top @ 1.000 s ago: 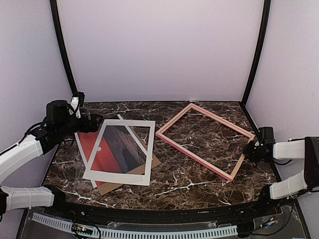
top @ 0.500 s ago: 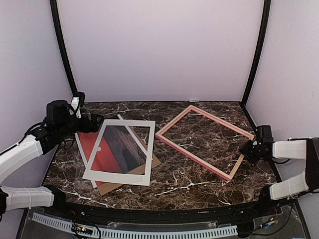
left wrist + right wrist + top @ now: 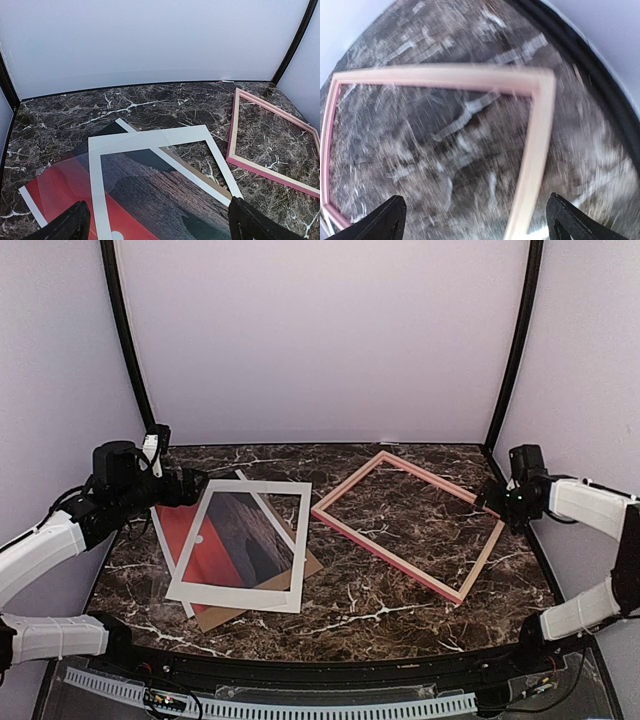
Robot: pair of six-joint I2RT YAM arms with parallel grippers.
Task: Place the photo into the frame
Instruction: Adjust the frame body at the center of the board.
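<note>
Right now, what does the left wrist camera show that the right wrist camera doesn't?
Only the left wrist view shows the photo, lying under the white mat. Only the right wrist view shows a blurred close-up of a frame corner beside the table's dark edge. Both show the frame, empty, on the marble table.

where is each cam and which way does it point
top external: above and behind the arms, looking down at table, photo, frame; left pincer and right pincer show.
left wrist: near the photo, facing the back wall; its fingertips show.
right wrist: over the frame's corner, blurred; its fingertips show.
shared: all three see the frame.
</note>
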